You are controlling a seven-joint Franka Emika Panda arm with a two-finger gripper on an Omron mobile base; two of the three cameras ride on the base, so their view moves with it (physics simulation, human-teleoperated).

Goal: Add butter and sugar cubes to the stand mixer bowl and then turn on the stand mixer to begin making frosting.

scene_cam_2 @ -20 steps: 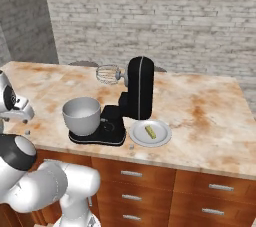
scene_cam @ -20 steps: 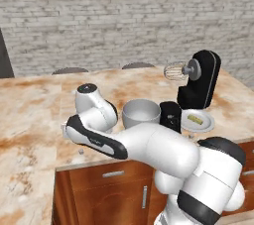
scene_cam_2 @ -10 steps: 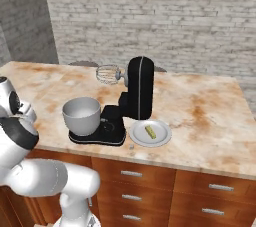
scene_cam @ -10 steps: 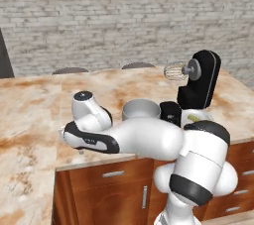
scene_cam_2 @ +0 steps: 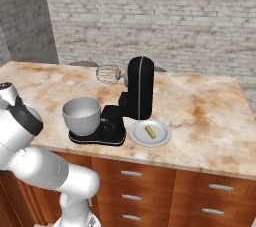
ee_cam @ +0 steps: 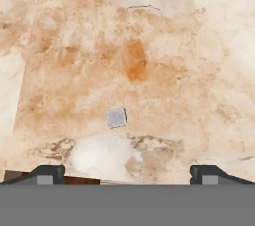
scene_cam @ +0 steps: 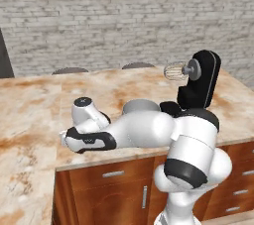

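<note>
The arm point(scene_cam: 144, 130) has swung left and down over the last second. Its elbow now stands raised above the near edge of the table point(scene_cam_2: 210, 121), and the hand has moved away from the stand mixer bowl point(scene_cam_2: 81, 116) toward the left part of the top. Nothing on the table has shifted, and the base has not driven. I read this as the reach for the first sugar cube, so no part of the task is done yet.

The pincer point(ee_cam: 128, 172) stands wide with nothing between its tips. In the hand view it looks straight down on bare marbled table. A small grey sugar cube point(ee_cam: 116, 118) lies flat ahead of it, roughly centred between the two tips and not yet touched. The table's near edge shows just behind the left tip.

By count:
- One stand mixer point(scene_cam_2: 137, 91), black, with its head tilted up and the whisk clear of the bowl.
- One bowl, seated on the mixer's base at the left. As far as the right base view shows, it is empty.
- One white plate point(scene_cam_2: 162, 138), touching the right of the mixer base.
- One stick of butter point(scene_cam_2: 150, 131), lying on that plate.
- One sugar cube in the hand view.
- One small pale speck point(scene_cam_2: 131, 146) in the right base view, just in front of the plate near the table edge. I cannot tell whether it is that same cube or a second one
</note>
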